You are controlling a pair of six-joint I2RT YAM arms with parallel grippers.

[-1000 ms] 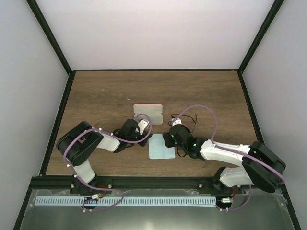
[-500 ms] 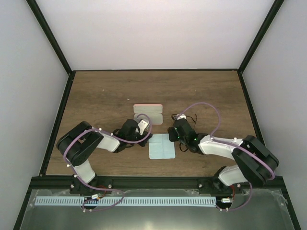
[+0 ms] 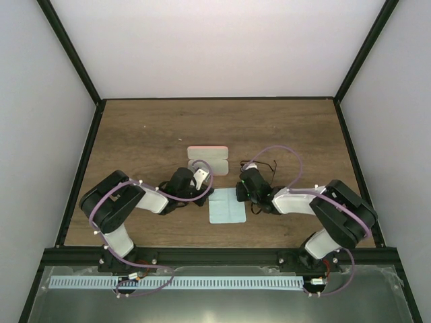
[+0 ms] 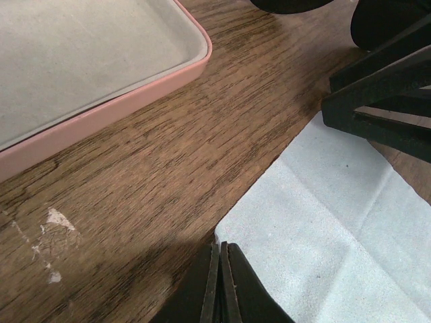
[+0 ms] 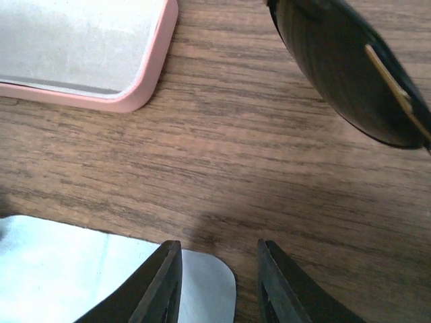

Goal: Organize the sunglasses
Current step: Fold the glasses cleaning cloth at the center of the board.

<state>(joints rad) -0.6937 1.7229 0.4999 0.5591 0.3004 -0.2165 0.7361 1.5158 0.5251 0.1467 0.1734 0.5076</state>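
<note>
Ahead-right of the right gripper (image 5: 217, 259), jaws apart over the cloth (image 5: 74, 282) corner, lie the sunglasses (image 5: 337, 74), unheld. Left gripper (image 4: 220, 282), closed, likely pins the cloth.

soft, even light from above. the overhead view is sharp, its shadows faint. wrist views are bright, table (image 4: 202, 134) grain crisp; the sunglasses (image 5: 350, 74) up close look slightly soft.

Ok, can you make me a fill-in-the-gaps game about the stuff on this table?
The open case is coloured ____. The square cloth is light ____. The sunglasses are not lying inside the ____.
Missing words: pink, blue, case.
</note>
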